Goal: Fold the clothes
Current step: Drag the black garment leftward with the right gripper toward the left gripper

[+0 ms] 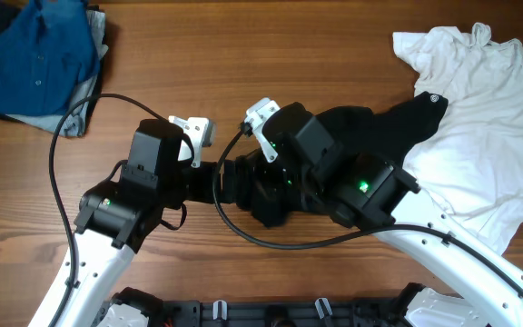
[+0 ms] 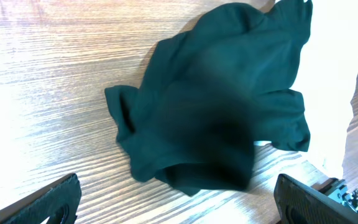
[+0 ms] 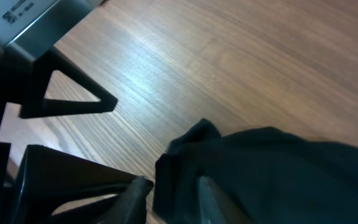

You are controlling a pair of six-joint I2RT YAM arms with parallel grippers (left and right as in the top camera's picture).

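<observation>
A dark crumpled garment (image 1: 370,127) lies mid-table, partly under my right arm. It fills the left wrist view (image 2: 216,106) and shows in the right wrist view (image 3: 278,174). My right gripper (image 3: 173,196) is slightly open at a folded edge at the garment's left end; in the overhead view it is hidden under the arm (image 1: 266,195). My left gripper (image 2: 176,199) is wide open and empty, just short of the same end of the garment (image 1: 209,180). A white T-shirt (image 1: 479,118) lies spread at the right.
A blue shirt (image 1: 34,54) on a pile of grey cloth sits at the back left corner. The two arms meet closely in the middle; part of the left arm (image 3: 55,180) shows right beside my right fingers. A black cable (image 1: 57,173) loops left.
</observation>
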